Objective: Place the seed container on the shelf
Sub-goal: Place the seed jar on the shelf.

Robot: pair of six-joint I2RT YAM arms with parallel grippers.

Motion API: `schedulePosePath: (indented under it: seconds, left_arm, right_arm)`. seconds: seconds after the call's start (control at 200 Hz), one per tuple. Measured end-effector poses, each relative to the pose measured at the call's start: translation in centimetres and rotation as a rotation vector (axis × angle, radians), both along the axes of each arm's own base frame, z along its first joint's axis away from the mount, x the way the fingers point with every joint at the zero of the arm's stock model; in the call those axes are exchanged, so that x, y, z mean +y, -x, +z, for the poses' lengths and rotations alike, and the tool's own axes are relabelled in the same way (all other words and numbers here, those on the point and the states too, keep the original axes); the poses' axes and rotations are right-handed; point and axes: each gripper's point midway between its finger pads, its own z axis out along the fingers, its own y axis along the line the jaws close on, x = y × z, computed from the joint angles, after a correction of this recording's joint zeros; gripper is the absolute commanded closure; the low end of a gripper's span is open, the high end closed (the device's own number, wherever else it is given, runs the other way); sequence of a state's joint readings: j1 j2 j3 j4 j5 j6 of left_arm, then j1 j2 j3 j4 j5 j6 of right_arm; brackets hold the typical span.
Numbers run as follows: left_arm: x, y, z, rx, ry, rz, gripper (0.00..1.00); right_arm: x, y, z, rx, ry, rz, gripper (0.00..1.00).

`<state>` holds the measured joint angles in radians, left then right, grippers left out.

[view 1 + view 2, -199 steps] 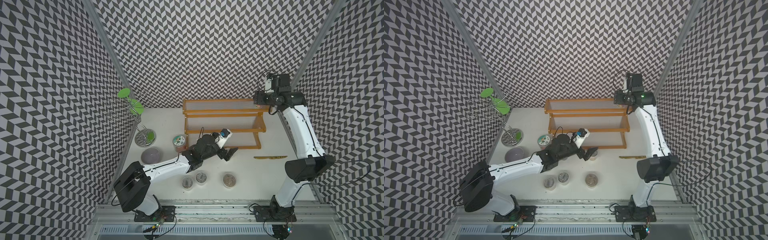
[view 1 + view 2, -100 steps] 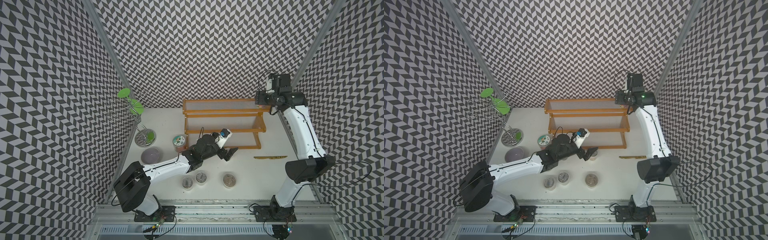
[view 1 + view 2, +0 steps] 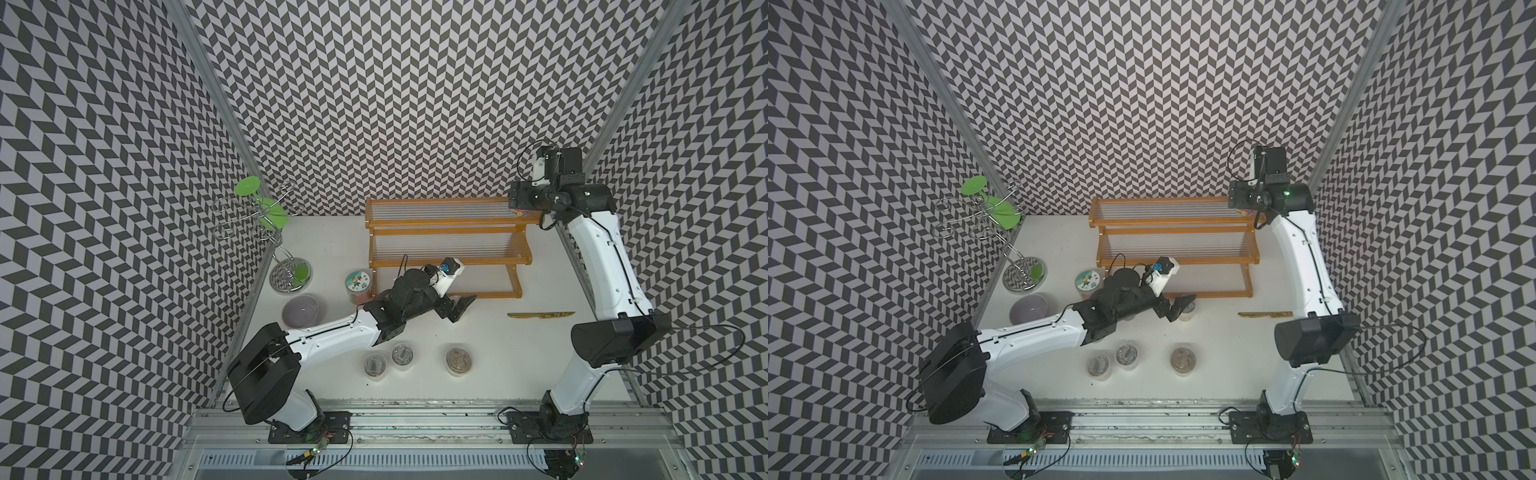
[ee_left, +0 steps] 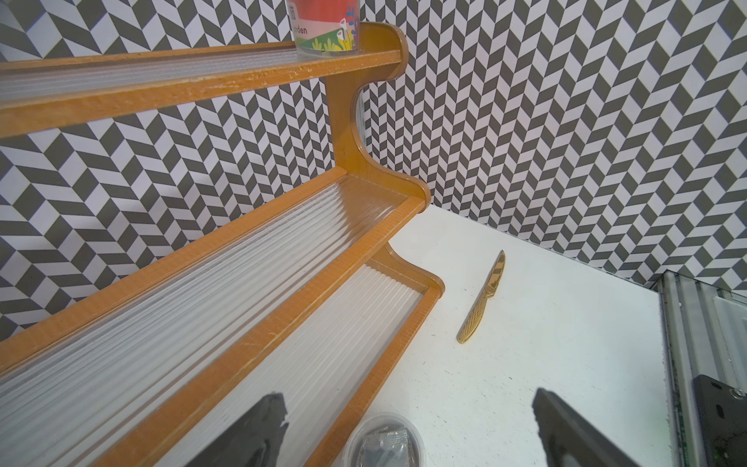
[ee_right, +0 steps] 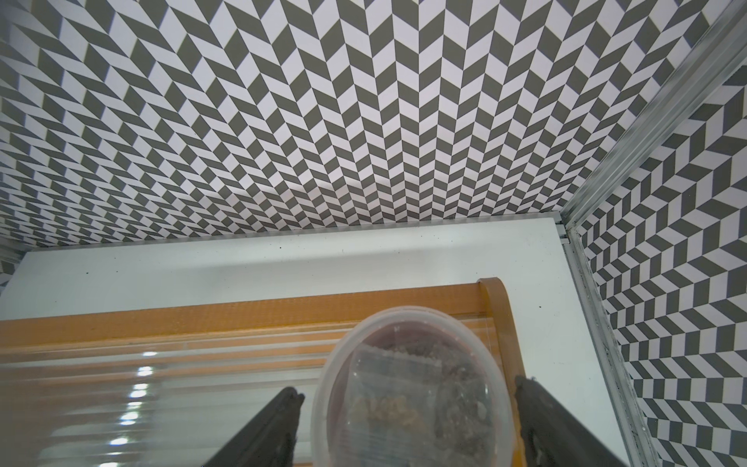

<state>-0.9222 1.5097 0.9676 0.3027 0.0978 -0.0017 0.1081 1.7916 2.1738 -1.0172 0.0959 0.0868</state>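
Seed container [image 5: 412, 388] is standing upright on the top tier of the shelf [image 3: 449, 223], at the end nearest the right arm [image 3: 598, 257], just beside the orange end post. Its clear lid is showing dark seed and a small packet inside. In the left wrist view the same container [image 4: 325, 28] is showing a red and green printed label.

Right jaws are hanging over that tier end, standing apart and straddling the container. In the right wrist view a thin gap is showing on each side, so they are gripping nothing.

Left arm [image 3: 332, 336] is reaching well above the surface [image 3: 498, 365]. Its jaws are hanging in front of the shelf's lowest tier, spread wide and carrying nothing. A clear-lidded jar [image 4: 382, 440] is sitting on the surface below them, just beside the front rail and touching neither finger.

Other things lying about:
- A gold knife [image 3: 540, 315] is lying flat on the surface near the shelf's foot on the right arm's side.
- Three clear-lidded jars [image 3: 402, 355] are standing in a loose row nearer the arm bases, well apart from the shelf.
- A jar with a cartoon lid [image 3: 358, 281] is standing just beside the shelf's other end.
- A lilac bowl [image 3: 302, 311] is sitting near that jar.
- A silver wire stand [image 3: 291, 276] with green discs is rising by the left wall.
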Motion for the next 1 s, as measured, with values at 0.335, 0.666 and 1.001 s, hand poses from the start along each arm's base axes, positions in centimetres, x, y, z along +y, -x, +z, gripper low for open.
schedulePosePath:
  seconds: [0.335,0.666,1.001]
  left_arm:
    - [1.2,0.2,2.6,-0.006,0.067,0.031,0.0]
    - [4.7,1.0,2.1,0.067,0.147,0.071,0.0]
    - [5.7,3.0,-0.8,0.172,0.16,0.028,0.0]
  right_arm:
    - [0.0,5.0,6.0,-0.171,-0.044,0.021,0.1]
    - [3.0,15.7,1.5,-0.226,-0.218,0.209,0.13]
    - [9.2,19.9,-10.1,0.011,-0.313,0.392,0.14]
